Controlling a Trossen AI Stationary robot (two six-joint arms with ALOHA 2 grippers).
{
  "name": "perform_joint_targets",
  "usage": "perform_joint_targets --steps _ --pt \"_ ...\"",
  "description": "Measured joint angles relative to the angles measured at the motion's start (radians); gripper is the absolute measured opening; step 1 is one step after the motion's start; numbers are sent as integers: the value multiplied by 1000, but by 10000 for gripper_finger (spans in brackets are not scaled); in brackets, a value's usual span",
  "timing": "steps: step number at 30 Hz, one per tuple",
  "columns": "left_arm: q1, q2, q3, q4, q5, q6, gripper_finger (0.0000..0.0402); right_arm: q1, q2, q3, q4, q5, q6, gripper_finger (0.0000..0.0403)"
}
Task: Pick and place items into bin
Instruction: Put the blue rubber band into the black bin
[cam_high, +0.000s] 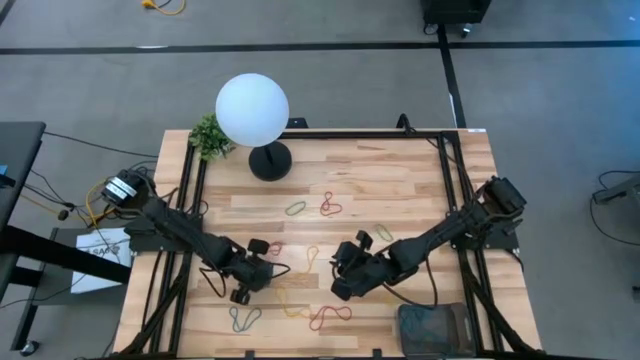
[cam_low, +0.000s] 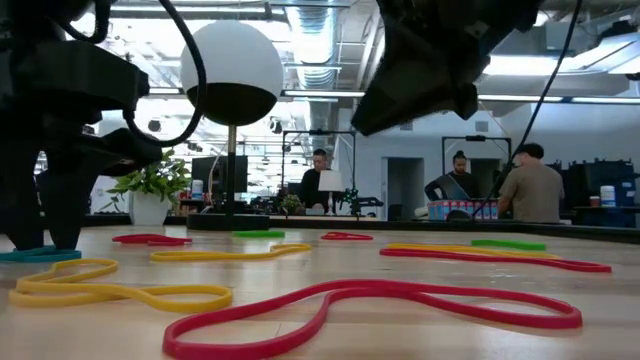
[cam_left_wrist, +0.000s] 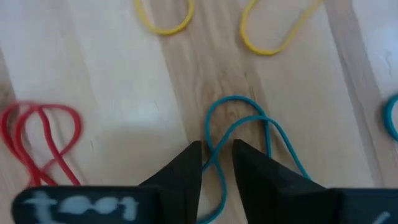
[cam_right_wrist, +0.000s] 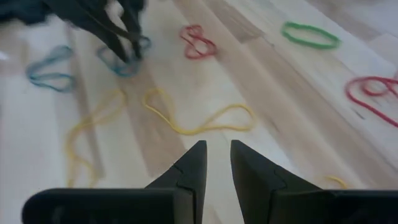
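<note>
On the wooden table (cam_high: 400, 190), the bin (cam_high: 433, 327) sits at the near right corner, well apart from the left gripper (cam_high: 243, 281), which is low over the near left part. Its fingers (cam_left_wrist: 183, 171) are narrowed around two crossing strands of a blue band (cam_left_wrist: 239, 134); whether they pinch it yet I cannot tell. That band curves in loops at the fingertips. Just beside it lie yellow bands (cam_left_wrist: 273, 31) and a red band (cam_left_wrist: 40, 137). Nearer the bin, the right gripper (cam_high: 345, 280) hovers empty, fingers narrow.
</note>
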Motion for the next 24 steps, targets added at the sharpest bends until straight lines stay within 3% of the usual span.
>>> perform_joint_targets --steps 4,9,13,19,24 --pt "1 -27 2 13 12 119 12 7 0 0 54 -8 -15 67" --pt "4 -100 69 -7 -157 205 2 0 0 0 129 -8 -91 67" --pt "6 -142 111 -15 -283 279 1 -23 0 0 241 -9 -285 76" --pt "30 -153 167 0 -391 318 0 -83 0 0 369 -10 -454 125" --pt "51 -153 178 57 -466 352 0 -134 8 0 375 -61 -454 179"
